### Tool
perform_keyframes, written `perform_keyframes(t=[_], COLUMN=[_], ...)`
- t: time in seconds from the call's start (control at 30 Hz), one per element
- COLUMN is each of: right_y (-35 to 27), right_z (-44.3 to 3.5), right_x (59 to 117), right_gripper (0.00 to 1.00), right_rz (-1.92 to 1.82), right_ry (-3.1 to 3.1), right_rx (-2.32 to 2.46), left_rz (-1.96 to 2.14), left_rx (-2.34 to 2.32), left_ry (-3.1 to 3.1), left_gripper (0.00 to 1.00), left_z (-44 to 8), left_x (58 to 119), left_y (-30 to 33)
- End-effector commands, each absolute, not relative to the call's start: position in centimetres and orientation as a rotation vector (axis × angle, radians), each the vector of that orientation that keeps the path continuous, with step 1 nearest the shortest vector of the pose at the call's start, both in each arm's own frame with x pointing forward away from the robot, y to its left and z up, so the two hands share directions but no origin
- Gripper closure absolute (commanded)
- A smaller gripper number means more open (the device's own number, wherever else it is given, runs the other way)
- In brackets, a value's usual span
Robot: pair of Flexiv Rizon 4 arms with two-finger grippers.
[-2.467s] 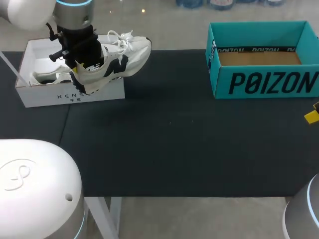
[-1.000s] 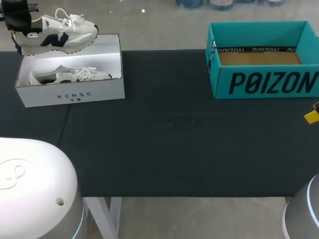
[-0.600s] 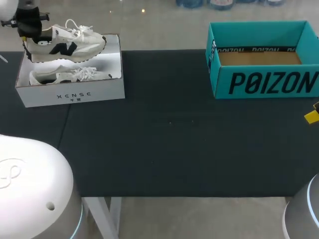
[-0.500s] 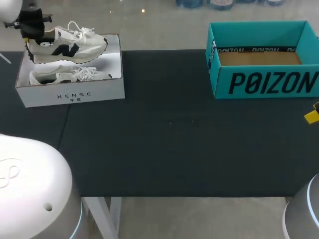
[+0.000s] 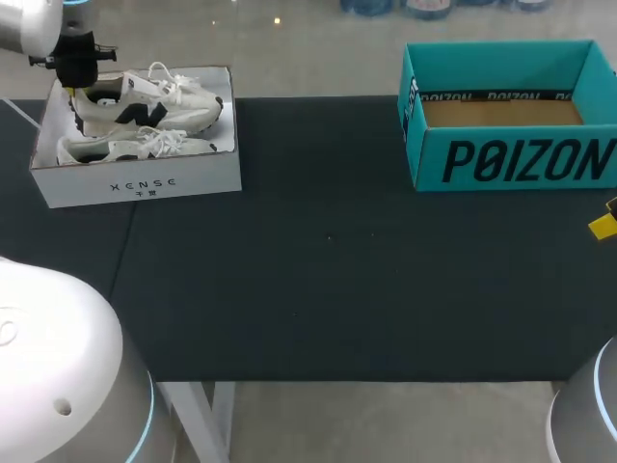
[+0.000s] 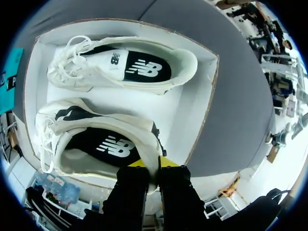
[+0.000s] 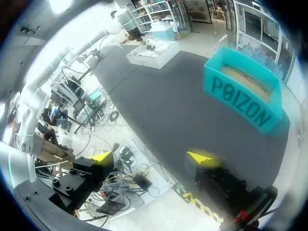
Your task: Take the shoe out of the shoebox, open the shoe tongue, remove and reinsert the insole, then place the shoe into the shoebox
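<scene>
A black-covered table fills most of the head view. At about two o'clock on it stands an open teal box with a brown cardboard floor. At about ten o'clock stands the white shoebox, lid off, smaller and lower than the teal one.

Two white-and-black sneakers lie side by side within the white shoebox's walls, toes towards three o'clock in the head view. The shoe takes the far half, at twelve o'clock inside the box. The second shoe lies along the near wall, at six o'clock. Whether the far shoe rests fully on the box floor cannot be told.

The left gripper sits at the shoe's heel, at nine o'clock of it. In the left wrist view its fingers stand close together, pinching the heel collar of the shoe between them. The right gripper hangs off the table's three o'clock edge, its yellow tips spread wide with nothing between them.
</scene>
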State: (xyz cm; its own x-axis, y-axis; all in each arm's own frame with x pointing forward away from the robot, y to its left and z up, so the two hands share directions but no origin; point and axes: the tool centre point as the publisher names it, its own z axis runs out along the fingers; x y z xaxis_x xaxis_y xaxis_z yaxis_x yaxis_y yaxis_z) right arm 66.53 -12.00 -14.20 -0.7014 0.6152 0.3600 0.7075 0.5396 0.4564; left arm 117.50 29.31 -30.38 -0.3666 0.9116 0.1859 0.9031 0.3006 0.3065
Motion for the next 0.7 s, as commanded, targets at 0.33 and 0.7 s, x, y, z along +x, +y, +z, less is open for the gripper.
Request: perform_keyframes(t=[0.33,0.7], right_y=[-12.0,-12.0], right_z=[-14.3,-14.3], right_x=[66.7,66.7], right_gripper=[0.0,0.0], right_rz=[-0.879,-0.879], right_ry=[-2.616,-2.616], right_rx=[-1.133,-1.133], left_rz=[0.524,0.562], left_rx=[1.788,1.73], left_ry=[2.539,2.519], left_gripper=[1.0,0.0], left_z=[-33.8,-32.5], left_x=[119.3,118.5], left_y=[29.3,29.5])
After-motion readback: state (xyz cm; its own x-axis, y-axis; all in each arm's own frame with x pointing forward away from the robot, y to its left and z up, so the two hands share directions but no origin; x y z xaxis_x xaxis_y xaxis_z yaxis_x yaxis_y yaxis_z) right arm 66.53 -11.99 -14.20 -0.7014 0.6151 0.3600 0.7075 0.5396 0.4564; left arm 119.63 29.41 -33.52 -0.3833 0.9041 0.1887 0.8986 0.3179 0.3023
